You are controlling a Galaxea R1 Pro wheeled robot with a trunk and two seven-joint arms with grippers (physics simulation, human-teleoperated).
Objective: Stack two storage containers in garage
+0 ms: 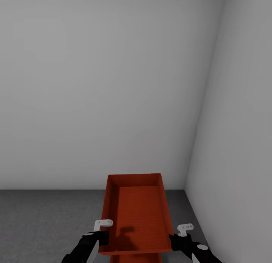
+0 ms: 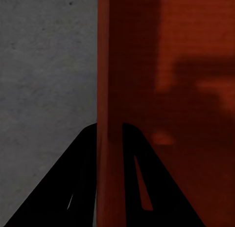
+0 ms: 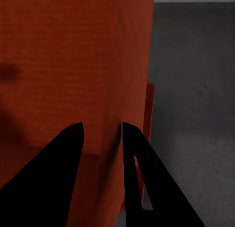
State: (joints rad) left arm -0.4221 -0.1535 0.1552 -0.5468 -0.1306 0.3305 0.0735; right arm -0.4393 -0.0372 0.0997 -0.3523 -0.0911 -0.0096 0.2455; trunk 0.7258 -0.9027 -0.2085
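Note:
An orange-red storage container (image 1: 138, 210), open-topped and empty, is held level between both arms over the dark grey concrete floor (image 1: 49, 225). My left gripper (image 1: 99, 237) is shut on its left wall (image 2: 105, 90), one finger on each side. On the opposite wall (image 3: 105, 80) my right gripper (image 1: 173, 239) is shut the same way. Just beneath it a strip of the second storage container (image 1: 136, 258) shows, and its rim (image 3: 150, 109) is also in the right wrist view. Whether the two boxes touch I cannot tell.
I face a bare garage corner: a pale grey wall (image 1: 94, 85) ahead and another pale grey wall (image 1: 241, 142) close on the right. Open concrete floor stretches to the left of the containers.

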